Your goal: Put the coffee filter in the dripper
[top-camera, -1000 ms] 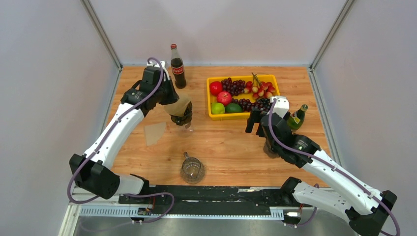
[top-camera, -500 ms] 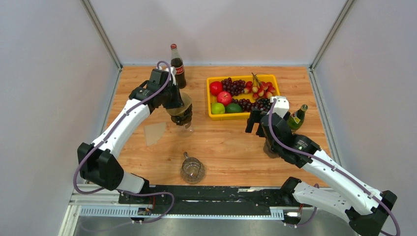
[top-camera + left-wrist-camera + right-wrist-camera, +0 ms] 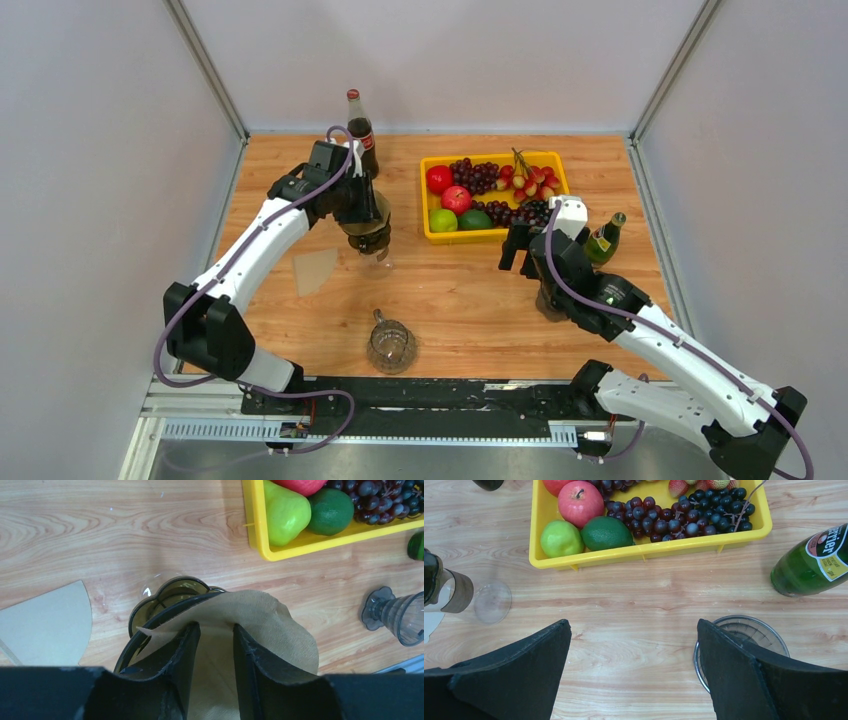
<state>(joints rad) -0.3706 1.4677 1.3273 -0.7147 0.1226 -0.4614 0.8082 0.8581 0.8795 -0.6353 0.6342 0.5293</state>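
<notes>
Left arm works the job. The left gripper hangs over the dripper, a smoked-glass cone standing upright on the table just left of the yellow tray. The coffee filter sits in the dripper's mouth, but not squarely: its far lip flops out over the right rim, and the near-left rim shows bare. The jaws stand a little apart with brown paper in the gap; cannot tell whether they pinch it or only rest against it. A second filter lies flat on the wood, left of the dripper, untouched. The right gripper hovers spread wide and empty, well apart, over bare table beside a clear round vessel and a green bottle. Judgement: this is the seating-and-release step, nearly done. The next move calls for closing the jaws again and working the filter in without dragging the paper out. Risk: the loose flap tips the filter off the rim.
</notes>
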